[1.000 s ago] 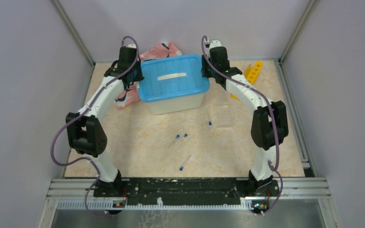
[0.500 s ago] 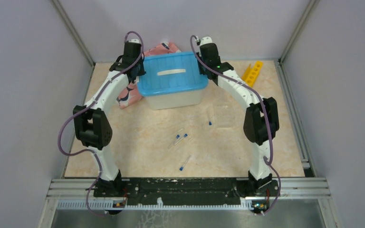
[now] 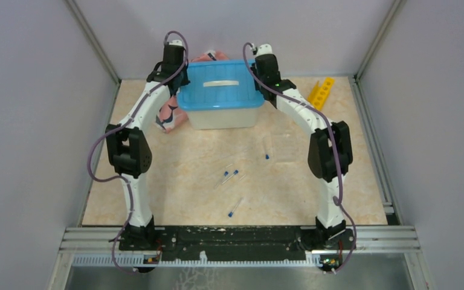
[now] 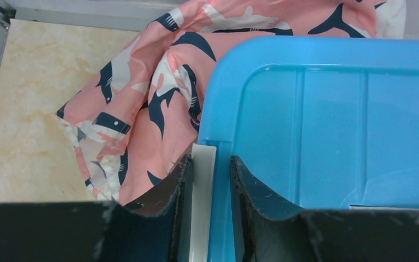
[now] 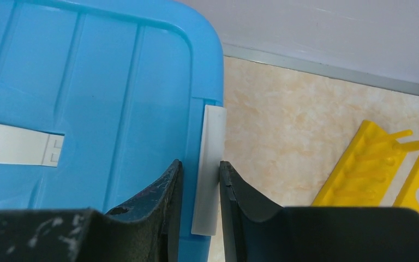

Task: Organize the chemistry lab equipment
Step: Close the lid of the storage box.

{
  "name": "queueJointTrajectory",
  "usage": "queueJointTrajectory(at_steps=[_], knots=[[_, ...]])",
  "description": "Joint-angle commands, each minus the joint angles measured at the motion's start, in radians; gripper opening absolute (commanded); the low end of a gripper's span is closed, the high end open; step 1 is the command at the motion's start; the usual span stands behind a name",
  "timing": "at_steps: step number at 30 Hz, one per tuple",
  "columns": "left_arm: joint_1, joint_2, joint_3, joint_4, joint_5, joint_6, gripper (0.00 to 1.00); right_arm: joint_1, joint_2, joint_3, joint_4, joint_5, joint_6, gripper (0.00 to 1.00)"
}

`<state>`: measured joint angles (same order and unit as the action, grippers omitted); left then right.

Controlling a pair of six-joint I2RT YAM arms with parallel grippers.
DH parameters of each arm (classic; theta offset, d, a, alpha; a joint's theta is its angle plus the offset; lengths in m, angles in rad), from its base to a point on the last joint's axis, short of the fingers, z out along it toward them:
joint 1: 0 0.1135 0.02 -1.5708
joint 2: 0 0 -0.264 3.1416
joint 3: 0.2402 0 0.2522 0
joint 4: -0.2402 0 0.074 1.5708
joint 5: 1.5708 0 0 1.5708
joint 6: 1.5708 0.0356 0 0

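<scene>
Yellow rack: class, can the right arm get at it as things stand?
Probably not yet: the right gripper is clamped on the white bin latch. The yellow rack lies uncovered nearby, so once released, likely yes.

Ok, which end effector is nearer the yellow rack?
Right. The right end effector grips the bin latch on the rack side; the left end effector grips the opposite latch.

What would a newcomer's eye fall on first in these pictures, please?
The blue-lidded bin at the far middle, its white end latches pinched by the left fingers and right fingers. Then the pink shark cloth on its left and blue-capped tubes scattered mid-table.
</scene>
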<state>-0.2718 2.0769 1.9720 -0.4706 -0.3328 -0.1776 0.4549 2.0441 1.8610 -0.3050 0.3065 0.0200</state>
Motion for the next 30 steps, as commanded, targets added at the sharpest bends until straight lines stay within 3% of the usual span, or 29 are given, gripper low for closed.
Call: queueJointTrajectory(at_steps=[1,7,13,26,30], knots=[[-0.117,0.013,-0.082,0.027,0.155,-0.02,0.05,0.021,-0.076,-0.153,0.016,-0.076,0.025,0.0],[-0.2,0.06,-0.043,0.034,0.171,0.004,0.04,-0.013,-0.156,-0.275,0.089,-0.076,0.057,0.0],[-0.221,0.115,0.013,0.045,0.187,-0.016,0.05,-0.05,-0.124,-0.226,0.081,-0.097,0.057,0.0],[-0.263,-0.022,-0.079,0.236,0.171,-0.054,0.02,-0.057,-0.103,-0.126,0.078,-0.131,0.024,0.0],[-0.273,-0.02,-0.047,0.244,0.175,-0.041,0.01,-0.055,-0.119,-0.11,0.071,-0.124,0.02,0.0]])
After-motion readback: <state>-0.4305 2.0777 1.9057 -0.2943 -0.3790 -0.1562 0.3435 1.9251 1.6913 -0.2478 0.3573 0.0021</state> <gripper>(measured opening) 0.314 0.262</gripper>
